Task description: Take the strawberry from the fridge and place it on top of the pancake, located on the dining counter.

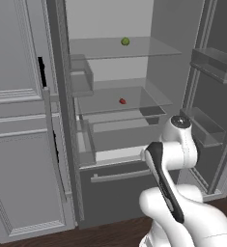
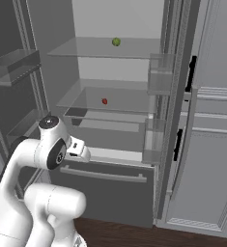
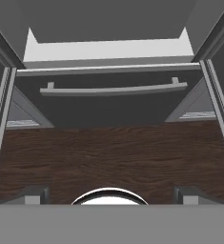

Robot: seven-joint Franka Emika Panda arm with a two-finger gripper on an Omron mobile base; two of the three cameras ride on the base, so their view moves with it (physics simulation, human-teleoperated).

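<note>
The strawberry (image 1: 122,101) lies on the middle glass shelf (image 1: 148,99) of the open fridge (image 1: 110,125), above and beyond the tool (image 3: 108,198), which hangs low, spread fully wide and empty, aimed at the floor (image 3: 108,152) before the freezer drawer (image 3: 108,102).

Red strawberry (image 1: 122,101) on a clear glass shelf (image 1: 105,103); green fruit (image 1: 125,42) on the shelf above. Fridge (image 1: 110,188) dark grey outside, pale grey within (drawer handle (image 3: 113,89) light grey). Cabinets (image 1: 18,144) grey with black handles. Floor (image 3: 113,157) dark brown woodgrain. Arm (image 1: 182,212) white, dark joints.
</note>
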